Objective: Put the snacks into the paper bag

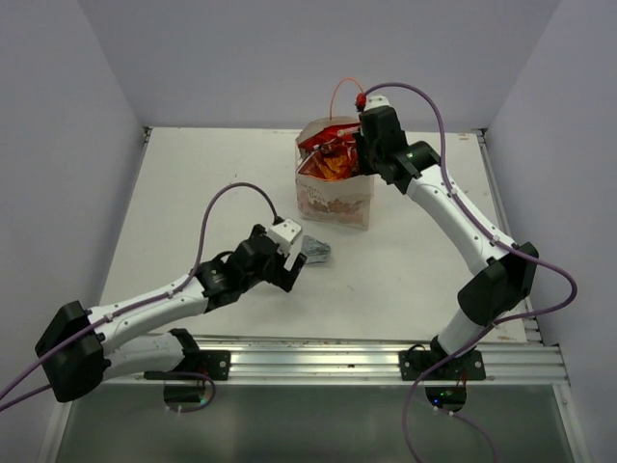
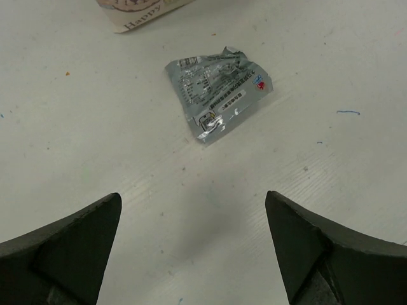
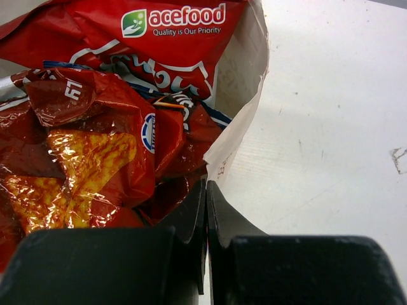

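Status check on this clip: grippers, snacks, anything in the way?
Left gripper open, above silver foil packet on table. Right gripper shut on paper bag rim. Bag holds red chips bags. Nothing in the way.

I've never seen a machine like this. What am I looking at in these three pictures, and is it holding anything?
These are two robot arms bolted at the near edge of a white table. The wide picture comes from a fixed camera above and behind them. The other two come from a small camera on each wrist, looking out past that arm's own jaws.

The left arm has its jaws wide open and holds nothing. They hover over a crumpled silver foil packet lying on the table.

The right arm reaches to an upright paper bag. Its jaws are shut and appear to pinch the bag's rim. Inside the bag sit a big red chips bag and a red-orange chips bag.
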Robot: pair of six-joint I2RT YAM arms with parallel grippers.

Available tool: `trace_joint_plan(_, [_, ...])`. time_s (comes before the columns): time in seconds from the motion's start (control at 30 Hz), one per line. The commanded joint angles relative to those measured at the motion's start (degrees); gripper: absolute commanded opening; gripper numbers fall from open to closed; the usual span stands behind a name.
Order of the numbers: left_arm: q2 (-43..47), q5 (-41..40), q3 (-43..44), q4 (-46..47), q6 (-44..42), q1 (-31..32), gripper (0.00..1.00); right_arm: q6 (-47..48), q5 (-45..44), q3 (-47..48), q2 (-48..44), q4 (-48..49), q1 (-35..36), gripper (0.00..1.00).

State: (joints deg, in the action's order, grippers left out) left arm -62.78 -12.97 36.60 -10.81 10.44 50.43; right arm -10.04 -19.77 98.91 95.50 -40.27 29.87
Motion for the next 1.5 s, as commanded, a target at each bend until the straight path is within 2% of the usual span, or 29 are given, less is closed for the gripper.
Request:
trace_joint_plan(0.0, [-2.51, 0.32, -0.3, 9.84, 0.55, 0.37, 1.0, -1.3, 1.31, -0.04, -2.78, 2.74, 0.02, 0.0])
trace_joint_plan(0.13, [-9.53, 2.59, -0.22, 19.83, 0.64, 0.37, 0.99, -1.03, 1.22, -0.65, -3.48, 2.57, -0.07, 0.0])
trace_joint_plan(0.33, [-21.58, 4.18, 2.68, 27.41, 1.16, 0.37, 1.0, -0.5, 1.22, -0.56, -3.83, 2.48, 0.02, 0.0])
trace_joint_plan(0.5, [-28.08, 2.16, 5.58, 30.58, -0.15, 0.37, 1.0, -0.24, 1.58, -0.39, -3.92, 2.3, 0.01, 0.0])
trace_joint_plan(0.73, [-32.84, 2.43, 7.34, 33.04, -0.59, 0.28, 1.0, 0.55, 0.96, -0.92, -4.27, 1.69, 0.02, 0.0])
trace_joint_plan(0.8, [-33.89, 2.25, 7.26, 33.13, -0.33, 0.19, 0.93, 0.73, 0.87, -0.92, -4.36, 1.51, 0.02, 0.0])
trace_joint_plan(0.83, [-34.16, 2.16, 7.17, 33.13, -0.24, 0.1, 0.85, 0.73, 0.79, -0.92, -4.27, 1.51, 0.02, 0.0])
trace_joint_plan(0.87, [-34.33, 1.38, 7.08, 33.13, -0.07, 0.1, 0.68, 0.73, 0.7, -0.92, -4.19, 1.51, 0.02, 0.0])
trace_joint_plan(0.9, [-34.51, 1.02, 7.0, 33.05, 0.11, 0.1, 0.64, 0.73, 0.61, -0.83, -4.19, 1.51, 0.02, 0.0])
trace_joint_plan(1.0, [-35.3, 0.76, 7.0, 32.61, 0.02, -0.16, 0.6, 0.73, 0.87, -0.74, -4.1, 1.42, 0.02, 0.0])
trace_joint_plan(1.03, [-35.39, 1.02, 6.82, 32.69, 0.11, -0.34, 0.55, 0.55, 0.96, -0.74, -4.01, 1.42, 0.02, 0.0])
trace_joint_plan(1.07, [-35.04, 1.45, 6.56, 32.87, 0.37, -0.42, 0.3, 0.64, 0.87, -0.83, -3.92, 1.42, 0.02, 0.0])
trace_joint_plan(1.13, [-34.16, 0.94, 6.12, 33.22, 1.07, -0.95, 0.0, 0.55, 0.87, -0.83, -3.83, 1.25, 0.02, 0.0])
trace_joint_plan(1.3, [-31.44, -0.12, 5.07, 30.33, 1.6, -0.87, 0.0, 0.46, 0.87, -0.92, -3.83, 1.51, 0.02, 0.0])
trace_joint_plan(1.47, [-16.78, -4.24, -0.99, 26.99, 2.92, -0.69, 0.0, 0.38, 1.05, -1.35, -3.57, 1.95, 0.02, 0.0])
